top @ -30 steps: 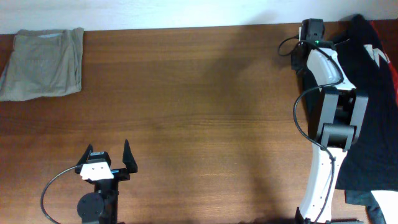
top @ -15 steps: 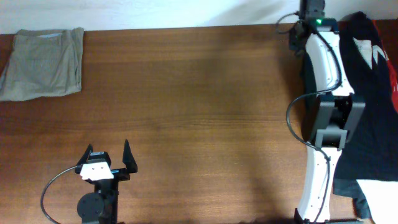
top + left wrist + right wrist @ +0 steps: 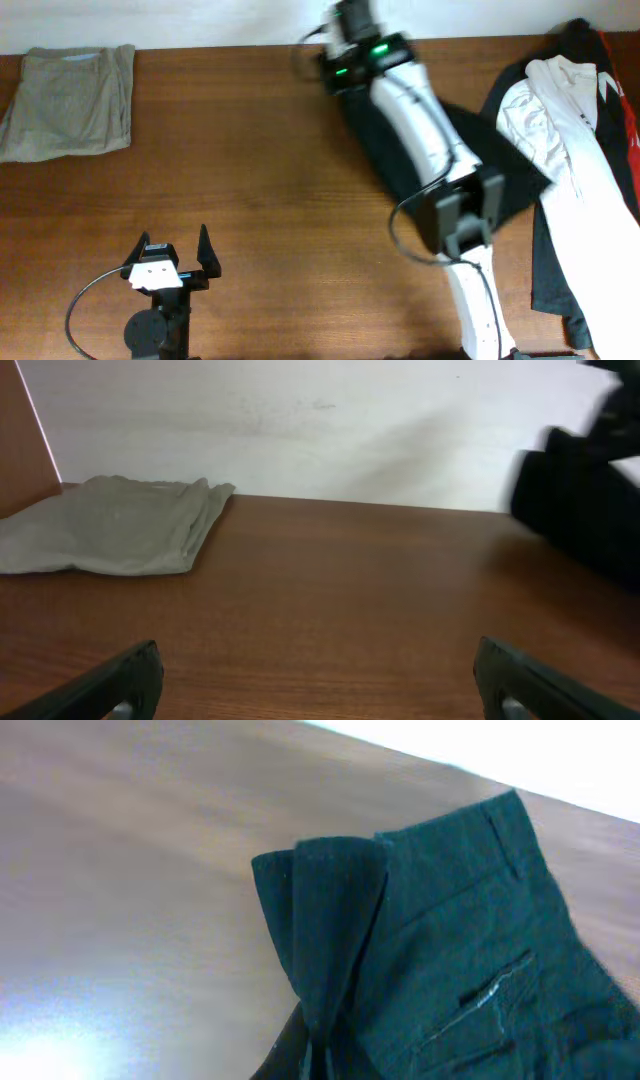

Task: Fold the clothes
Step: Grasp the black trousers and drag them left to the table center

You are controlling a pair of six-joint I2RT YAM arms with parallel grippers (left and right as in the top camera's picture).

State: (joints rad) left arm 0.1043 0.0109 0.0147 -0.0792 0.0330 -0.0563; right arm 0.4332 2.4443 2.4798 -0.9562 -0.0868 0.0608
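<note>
My right gripper (image 3: 350, 35) is at the back middle of the table, shut on a bunched edge of the black shorts (image 3: 505, 165). The shorts trail under the arm towards the right. In the right wrist view the gripper (image 3: 315, 1055) pinches a fold of the shorts (image 3: 450, 940), whose waistband and pocket show. A white shirt (image 3: 570, 130) lies on a black-red-white garment (image 3: 610, 70) at the right edge. A folded khaki piece (image 3: 70, 100) lies at the back left and shows in the left wrist view (image 3: 110, 535). My left gripper (image 3: 180, 262) (image 3: 318, 658) is open and empty near the front left.
The right arm (image 3: 430, 130) slants across the right half of the table above the shorts. A dark blurred shape (image 3: 590, 510) fills the right of the left wrist view. A white wall runs behind the table's far edge.
My right arm has swung left from the pile at the right edge to the back middle, dragging the black shorts along. The white shirt is now uncovered. The left arm has not moved.
</note>
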